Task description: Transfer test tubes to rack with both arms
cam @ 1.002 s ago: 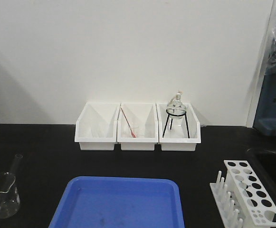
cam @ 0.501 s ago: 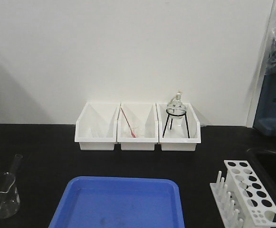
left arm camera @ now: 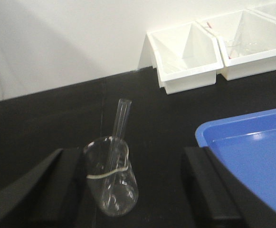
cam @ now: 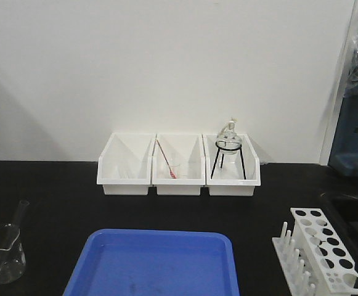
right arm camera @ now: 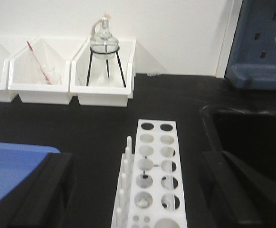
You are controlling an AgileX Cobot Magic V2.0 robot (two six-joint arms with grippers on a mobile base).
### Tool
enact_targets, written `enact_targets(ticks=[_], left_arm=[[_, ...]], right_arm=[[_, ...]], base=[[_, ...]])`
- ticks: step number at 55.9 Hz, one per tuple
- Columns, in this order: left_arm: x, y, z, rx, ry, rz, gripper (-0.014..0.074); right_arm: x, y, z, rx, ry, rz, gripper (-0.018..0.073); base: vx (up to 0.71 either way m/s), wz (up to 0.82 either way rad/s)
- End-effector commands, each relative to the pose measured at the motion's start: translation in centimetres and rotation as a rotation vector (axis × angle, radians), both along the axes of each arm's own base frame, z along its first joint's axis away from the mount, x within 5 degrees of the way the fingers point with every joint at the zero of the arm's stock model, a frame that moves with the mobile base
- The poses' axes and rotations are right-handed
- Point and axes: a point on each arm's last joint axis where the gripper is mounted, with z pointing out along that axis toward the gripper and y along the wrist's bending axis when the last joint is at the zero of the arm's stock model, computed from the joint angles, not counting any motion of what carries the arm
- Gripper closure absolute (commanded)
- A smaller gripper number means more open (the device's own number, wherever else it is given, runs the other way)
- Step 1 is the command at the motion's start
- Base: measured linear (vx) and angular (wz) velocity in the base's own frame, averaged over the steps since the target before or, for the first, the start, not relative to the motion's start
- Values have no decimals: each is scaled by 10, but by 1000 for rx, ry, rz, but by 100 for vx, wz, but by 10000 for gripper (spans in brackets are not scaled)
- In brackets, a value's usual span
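Down in the beaker (left arm camera: pixel 127 191) on my left, one test tube (left arm camera: pixel 120 118) leans on the rim, mouth up, so its top half sticks out where I can pinch it. My left gripper (left arm camera: pixel 130 187) hangs spread wide, a jaw on either side of the beaker, apparently clear of the glass. Over on my right, the rack (right arm camera: pixel 154 156) sits holes-up between the parted jaws of my right gripper (right arm camera: pixel 137 190). Its near end is cut off, and I can't tell whether any hole is filled.
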Motion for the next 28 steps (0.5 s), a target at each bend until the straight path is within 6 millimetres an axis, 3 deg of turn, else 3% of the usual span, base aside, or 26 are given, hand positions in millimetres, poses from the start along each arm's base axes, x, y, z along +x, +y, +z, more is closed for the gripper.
enact_targets(ticks=[1, 28], left_arm=[[19, -2, 13, 24, -103, -29, -13], [137, -2, 7, 120, 31, -32, 3]], right_arm=[[3, 1, 24, 2, -161, 14, -78], [2, 0, 16, -3, -77, 5, -33]], base=[[0, 0], [0, 0]])
